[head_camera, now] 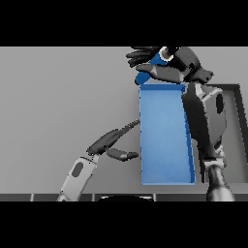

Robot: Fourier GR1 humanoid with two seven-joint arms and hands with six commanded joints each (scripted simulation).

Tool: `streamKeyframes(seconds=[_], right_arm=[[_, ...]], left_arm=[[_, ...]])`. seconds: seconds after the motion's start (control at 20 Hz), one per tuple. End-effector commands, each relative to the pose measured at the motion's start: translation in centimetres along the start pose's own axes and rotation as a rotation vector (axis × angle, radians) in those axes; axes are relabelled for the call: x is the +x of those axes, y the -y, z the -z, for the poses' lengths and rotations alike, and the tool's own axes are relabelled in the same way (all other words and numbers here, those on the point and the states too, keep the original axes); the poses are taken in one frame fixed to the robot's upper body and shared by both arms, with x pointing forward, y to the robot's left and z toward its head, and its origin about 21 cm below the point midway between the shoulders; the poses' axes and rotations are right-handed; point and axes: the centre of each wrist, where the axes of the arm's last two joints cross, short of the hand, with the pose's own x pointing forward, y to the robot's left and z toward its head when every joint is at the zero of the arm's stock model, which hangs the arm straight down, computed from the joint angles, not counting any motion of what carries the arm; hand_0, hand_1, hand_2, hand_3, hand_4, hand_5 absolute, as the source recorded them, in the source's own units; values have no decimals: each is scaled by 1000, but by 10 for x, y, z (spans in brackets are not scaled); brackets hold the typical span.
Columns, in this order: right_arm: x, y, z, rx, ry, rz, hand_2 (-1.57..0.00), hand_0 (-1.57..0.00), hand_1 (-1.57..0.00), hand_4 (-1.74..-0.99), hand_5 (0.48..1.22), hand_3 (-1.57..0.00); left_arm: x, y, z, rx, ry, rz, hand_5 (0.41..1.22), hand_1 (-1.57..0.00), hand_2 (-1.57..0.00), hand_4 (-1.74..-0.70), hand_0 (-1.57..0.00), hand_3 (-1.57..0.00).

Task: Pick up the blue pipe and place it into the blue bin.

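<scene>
The blue bin lies on the grey table at centre right, a long open tray running toward me. My right hand hovers at the bin's far end with its fingers curled around the blue pipe. Only parts of the pipe show between the fingers, at the bin's far left corner. My left hand rests open just left of the bin, fingers straight and pointing at the bin's left wall, thumb spread below.
My right forearm crosses over the bin's right wall. A dark-rimmed tray edge shows at the far right of the table.
</scene>
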Motion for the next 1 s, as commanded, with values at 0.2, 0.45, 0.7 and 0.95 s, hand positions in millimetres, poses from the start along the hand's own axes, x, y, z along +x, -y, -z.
streamKeyframes(seconds=[0.2,0.45,0.7,0.95], right_arm=[[-28,52,-23,-174,-133,-48,-1571,-1571,-1571,-1741,1221,-1571],[-75,66,-68,-284,-289,6,-1571,-1571,-1571,-1741,1221,-1571],[-111,58,-113,-384,-462,47,-1571,-1571,-1571,-1741,1221,-1571],[-132,40,-139,-498,-669,41,-1571,-1571,-1571,-1741,1221,-1508]], left_arm=[[1,1,-1,7,2,27,413,1,1,-874,1,1],[1,-1,1,-6,-6,22,420,1,1,-866,1,1],[-4,8,-8,-7,-1,-9,425,1,1,-879,1,1],[1,10,-7,-4,8,-6,423,1,1,-887,1,1]])
